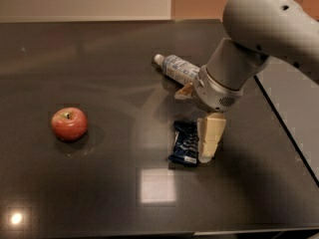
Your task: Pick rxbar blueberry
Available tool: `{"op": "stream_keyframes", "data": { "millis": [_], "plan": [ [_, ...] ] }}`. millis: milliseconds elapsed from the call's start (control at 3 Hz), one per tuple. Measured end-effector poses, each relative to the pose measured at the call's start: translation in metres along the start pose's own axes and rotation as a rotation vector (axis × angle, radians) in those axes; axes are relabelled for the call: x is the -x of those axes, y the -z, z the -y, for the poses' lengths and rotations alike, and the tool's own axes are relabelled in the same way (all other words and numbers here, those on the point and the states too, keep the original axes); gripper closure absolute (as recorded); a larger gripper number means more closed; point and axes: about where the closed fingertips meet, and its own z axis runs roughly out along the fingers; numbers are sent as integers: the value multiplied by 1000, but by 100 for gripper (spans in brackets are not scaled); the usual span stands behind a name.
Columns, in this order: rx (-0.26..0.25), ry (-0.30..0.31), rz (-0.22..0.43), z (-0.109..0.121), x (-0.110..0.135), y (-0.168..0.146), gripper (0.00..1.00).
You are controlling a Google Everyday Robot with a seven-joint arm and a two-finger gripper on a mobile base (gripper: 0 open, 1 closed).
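The rxbar blueberry (184, 142), a flat dark navy wrapper with white lettering, lies on the dark table (114, 63) right of centre. My gripper (208, 149) points down right beside the bar's right edge, close to the table surface and seemingly touching the wrapper. The grey arm comes in from the upper right and hides the table behind it.
A clear plastic bottle (177, 68) lies on its side just behind the gripper, partly hidden by the arm. A red apple (69, 124) sits at the left. The table's right edge (286, 128) runs close to the arm.
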Motion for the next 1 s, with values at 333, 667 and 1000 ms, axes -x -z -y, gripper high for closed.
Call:
{"op": "stream_keyframes", "data": {
  "millis": [333, 667, 1000],
  "plan": [
    [33, 9, 1, -10, 1, -7, 0],
    [50, 11, -1, -15, 0, -12, 0],
    [73, 7, -13, -20, -9, -23, 0]
  ]
}}
